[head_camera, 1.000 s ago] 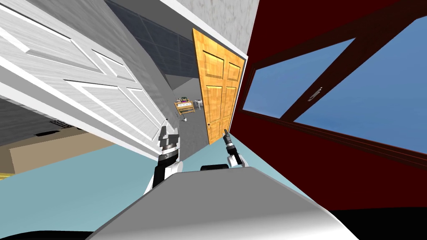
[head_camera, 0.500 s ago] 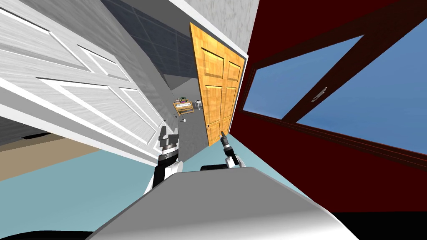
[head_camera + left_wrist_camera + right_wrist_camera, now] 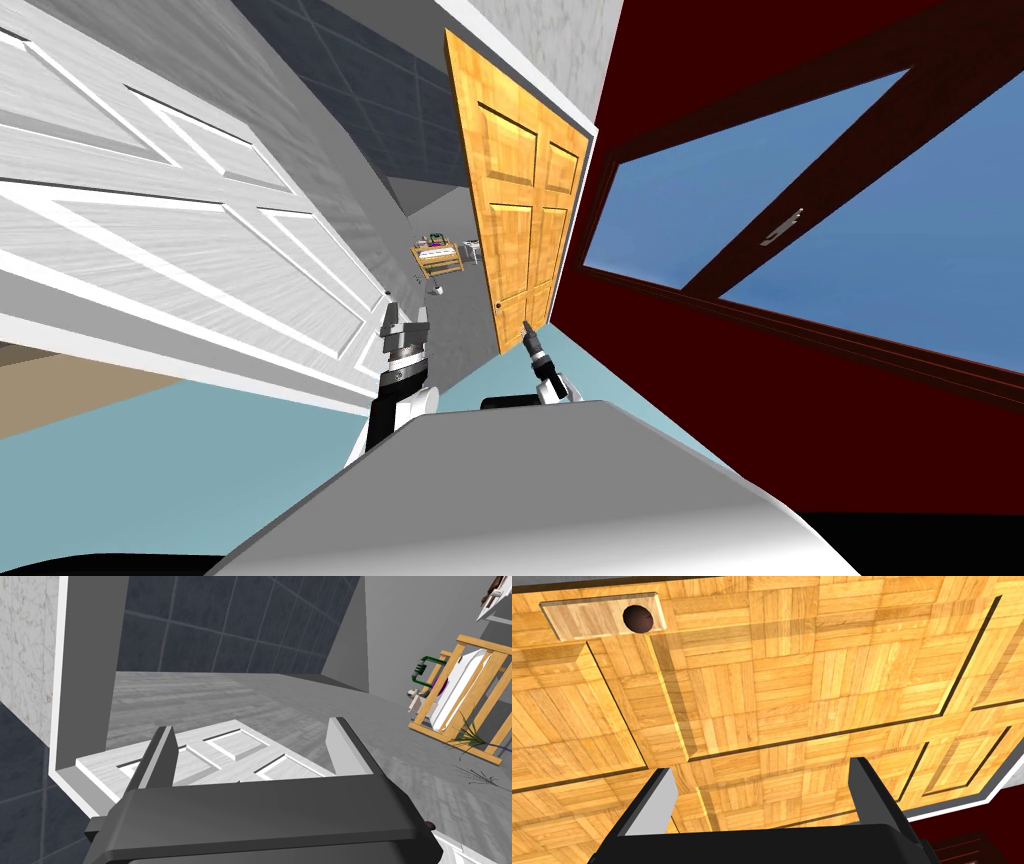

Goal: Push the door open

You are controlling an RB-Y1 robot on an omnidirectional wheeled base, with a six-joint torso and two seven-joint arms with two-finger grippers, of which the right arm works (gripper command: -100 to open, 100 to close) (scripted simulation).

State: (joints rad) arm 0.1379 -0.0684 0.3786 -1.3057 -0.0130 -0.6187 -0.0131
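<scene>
1. Door (image 3: 520, 215): a panelled leaf with an orange wood grain. It stands ajar. A grey-floored room is seen past its knob edge, and its other edge meets a white frame beside the dark red wall (image 3: 800, 400).

2. Knob (image 3: 638, 618): small, dark and round, mounted on a pale wood plate near the door's free edge.

3. Right gripper (image 3: 762, 768): it is aimed square at the door face, in the panel area beside the knob and apart from it. The fingers are spread about a third of the wrist view apart and nothing is held between them. In the head view the gripper (image 3: 527, 328) is placed at the door's lower part, just below the knob. Contact with the door cannot be confirmed.

4. Left gripper (image 3: 403, 320): it is raised to the left of the door, across the gap. In the left wrist view the gripper (image 3: 251, 727) is fully spread and empty.

5. White door (image 3: 200, 230): a panelled leaf left of the door, next to the left gripper.

6. Rack (image 3: 440, 255): a light wood frame seen through the gap beside the door, well beyond it.

7. Window (image 3: 800, 230): set in the red wall, to the right of the door.
</scene>
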